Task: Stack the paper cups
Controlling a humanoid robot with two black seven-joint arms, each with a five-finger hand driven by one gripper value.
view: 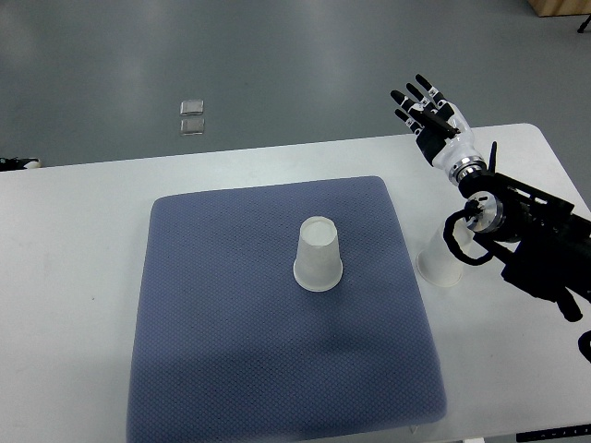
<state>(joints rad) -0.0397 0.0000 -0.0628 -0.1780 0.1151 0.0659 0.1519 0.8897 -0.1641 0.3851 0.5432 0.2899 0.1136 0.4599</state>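
Note:
A white paper cup [319, 255] stands upside down near the middle of the blue-grey mat [231, 351]. A second cup [440, 261] stands on the white table just right of the mat, partly hidden behind my right forearm. My right hand [427, 109] is raised above the table's far edge, well beyond that cup, its fingers spread and holding nothing. The left arm does not show.
The white table [74, 240] surrounds the mat, with its far edge running across the upper part of the view. A small clear object [192, 118] lies on the grey floor beyond the table. A dark item [17, 163] sits at the left edge.

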